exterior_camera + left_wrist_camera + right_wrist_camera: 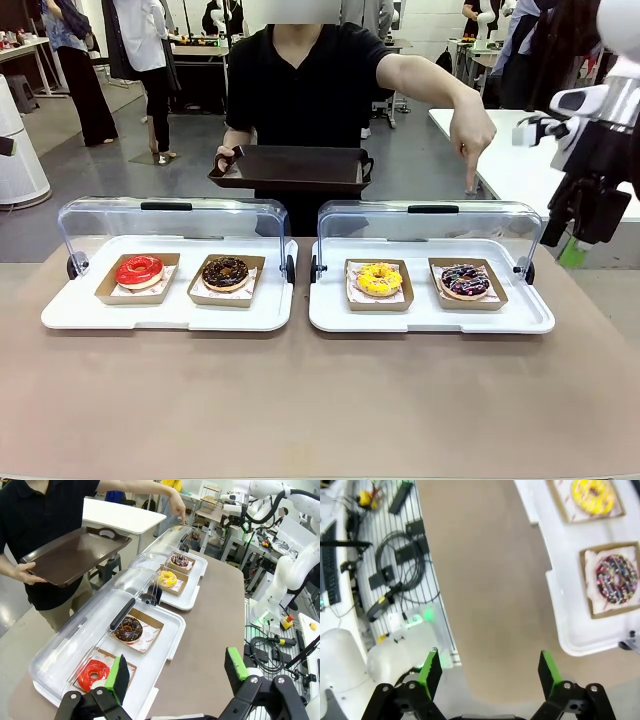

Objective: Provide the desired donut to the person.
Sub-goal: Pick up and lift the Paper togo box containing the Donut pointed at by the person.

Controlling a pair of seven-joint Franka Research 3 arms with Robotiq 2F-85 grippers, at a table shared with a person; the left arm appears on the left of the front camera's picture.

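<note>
Status: early; nothing picked up or handed over.
- Request: the person [300, 90] holds out a dark serving tray [290, 168] and points a hand [472, 135] down at the sprinkled donut [465, 281], judged the desired one.
- Location: it sits in its paper box, outermost in the white display tray [430, 318] on the robot's right, beside the yellow donut [379, 279].
- Left gripper [177, 672]: fingers apart, empty, above the surface [320, 400] near the red donut [93, 674].
- Right gripper [487, 672]: fingers apart, empty, off the surface's edge.
- Remaining: reach, grasp, deliver.
- Views: the front view shows the pointing; the right wrist view looks down on the target.
</note>
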